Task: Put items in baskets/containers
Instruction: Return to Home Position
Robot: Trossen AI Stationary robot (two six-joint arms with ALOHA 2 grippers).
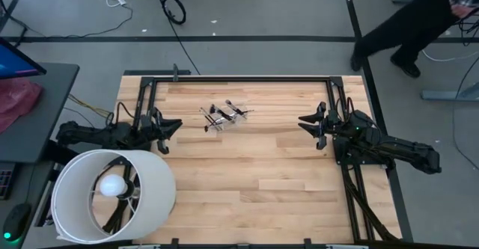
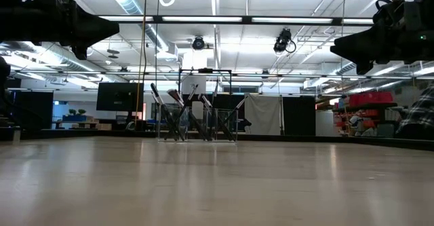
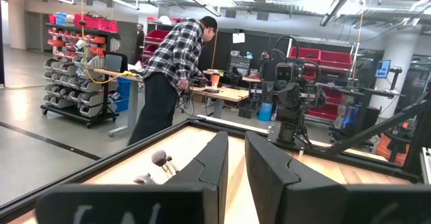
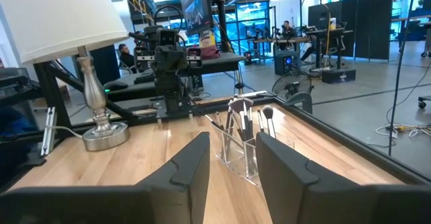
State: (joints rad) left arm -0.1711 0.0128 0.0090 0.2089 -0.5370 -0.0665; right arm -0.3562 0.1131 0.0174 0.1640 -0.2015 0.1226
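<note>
Showing pale wood planks across the table (image 1: 247, 167), smooth and catching a soft sheen in the low view. Edging it with a black metal frame (image 1: 239, 78), matt. Glinting as clear glossy plastic in the organizer (image 4: 244, 158). Carrying thin dark smooth handles and soft bristle tips on the brushes (image 4: 241, 120). Wearing matt dark plastic on the left gripper (image 3: 237, 140) and right gripper (image 4: 232, 140). Gleaming as polished metal at the lamp base (image 4: 102, 135), under a matt white lampshade (image 1: 112, 197).
</note>
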